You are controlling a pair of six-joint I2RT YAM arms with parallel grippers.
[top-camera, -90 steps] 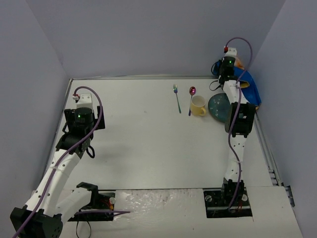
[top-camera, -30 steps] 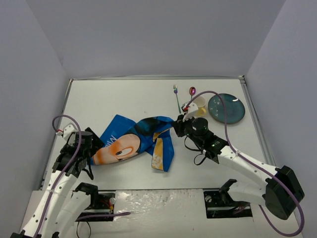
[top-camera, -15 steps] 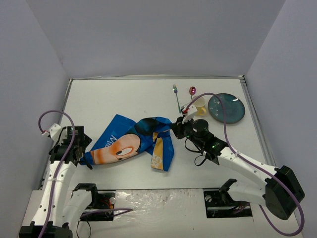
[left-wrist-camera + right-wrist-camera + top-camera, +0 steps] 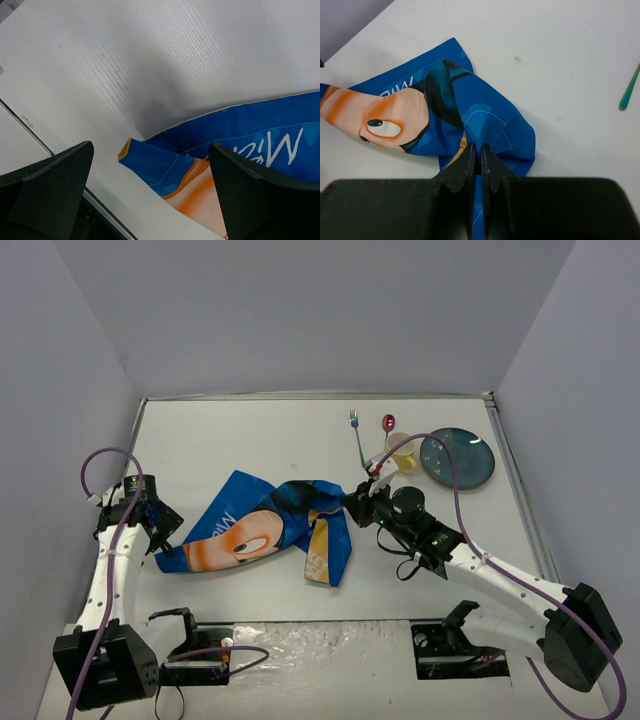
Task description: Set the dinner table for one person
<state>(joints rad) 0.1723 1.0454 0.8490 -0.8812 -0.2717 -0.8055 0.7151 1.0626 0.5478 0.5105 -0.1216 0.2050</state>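
Plain lavender-grey walls (image 4: pixel 300 320) all round

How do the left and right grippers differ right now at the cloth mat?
The left gripper is wide open; the right gripper is shut. The left hovers above a corner of the cloth mat, not pinching it; the right pinches a bunched fold at the opposite end. Both are well above the dinner table.

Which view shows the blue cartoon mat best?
Top external: it shows the whole blue cartoon mat, rumpled on the dinner table. Left wrist catches only one corner, on the table below the open left pincer. Right wrist shows the part around the fold that the right pincer pinches.
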